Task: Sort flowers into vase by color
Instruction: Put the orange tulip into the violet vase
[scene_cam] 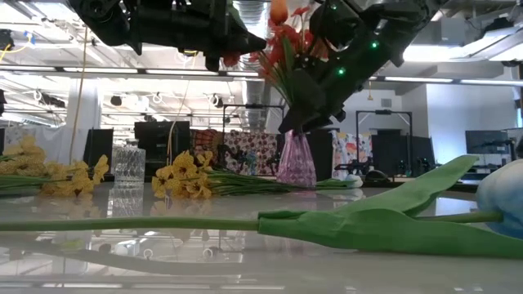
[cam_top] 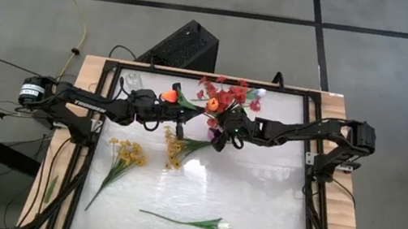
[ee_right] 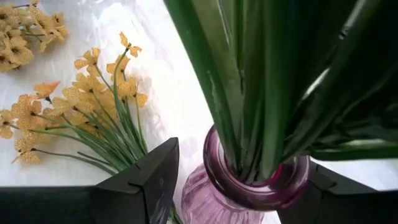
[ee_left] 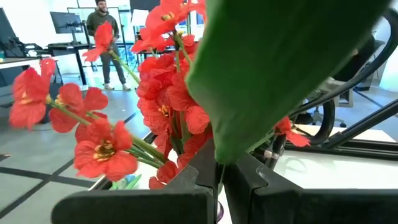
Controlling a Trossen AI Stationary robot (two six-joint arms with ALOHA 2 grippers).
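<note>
While the left gripper (cam_top: 188, 113) pinches an orange tulip (cam_top: 168, 95) by its stem, the right gripper (cam_top: 219, 137) straddles the purple vase (cam_top: 217, 140), far centre on the white table (cam_top: 257, 197). Two yellow sprays (cam_top: 129, 153) lie left, a white tulip (cam_top: 222, 226) near. Low down, red flowers (scene_cam: 286, 41) rise from the vase. Left wrist: fingers (ee_left: 186, 193) narrow on a green leaf (ee_left: 280, 62). Right wrist: fingers (ee_right: 146, 180) wide, flanking the vase neck.
</note>
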